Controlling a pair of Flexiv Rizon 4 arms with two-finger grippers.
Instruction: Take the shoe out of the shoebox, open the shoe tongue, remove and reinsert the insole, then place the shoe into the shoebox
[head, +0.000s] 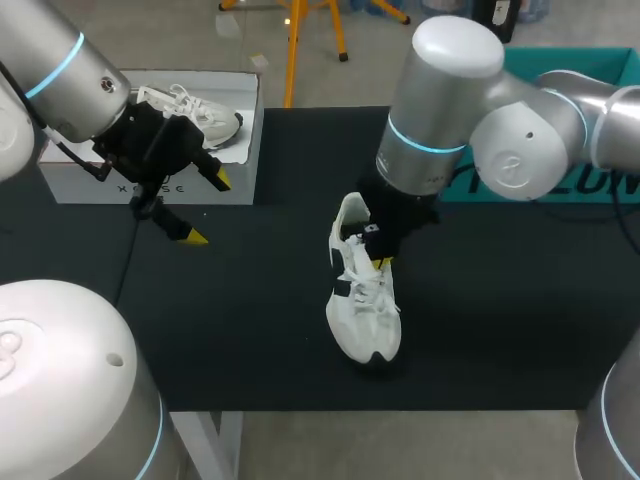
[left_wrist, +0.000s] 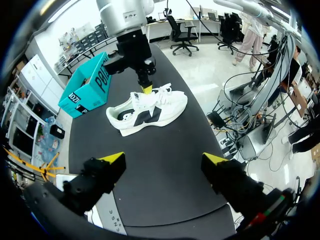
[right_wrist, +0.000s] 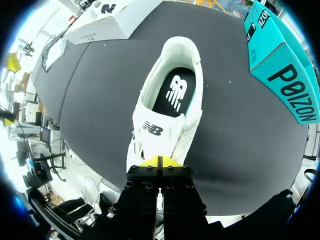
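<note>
My right end effector (right_wrist: 159, 161), tips pinched narrow, sits just over the tongue (right_wrist: 152, 131) of the shoe (right_wrist: 172, 95) on the worktop (head: 260, 300), while my left end effector (left_wrist: 165, 160) gapes wide, the shoe well ahead of it.

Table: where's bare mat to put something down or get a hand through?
Bare: the table strip between shoebox and shoe; the near edge between left gripper and shoe; the wide patch right of the shoe, in front of the teal box. Crowded: at the shoe's laces, under the right gripper, and in front of the shoebox.
</note>
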